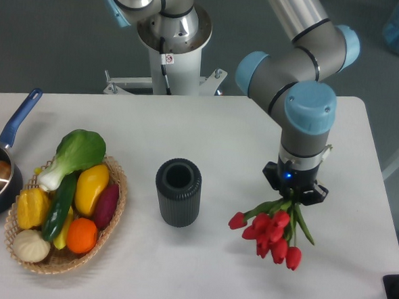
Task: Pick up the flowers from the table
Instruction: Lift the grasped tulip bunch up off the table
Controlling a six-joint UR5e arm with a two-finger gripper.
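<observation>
The flowers (270,233), a bunch of closed red tulips with green stems, hang at the right of the white table (207,136), heads pointing down and to the left. My gripper (294,193) is shut on their green stems from above, and the stem ends are hidden inside it. The red heads look lifted off the tabletop, though I cannot tell the height.
A dark ribbed cylindrical vase (178,192) stands upright at the table's middle, left of the flowers. A wicker basket (58,261) of vegetables and fruit sits at the left. A blue-handled pan (0,171) is at the far left edge.
</observation>
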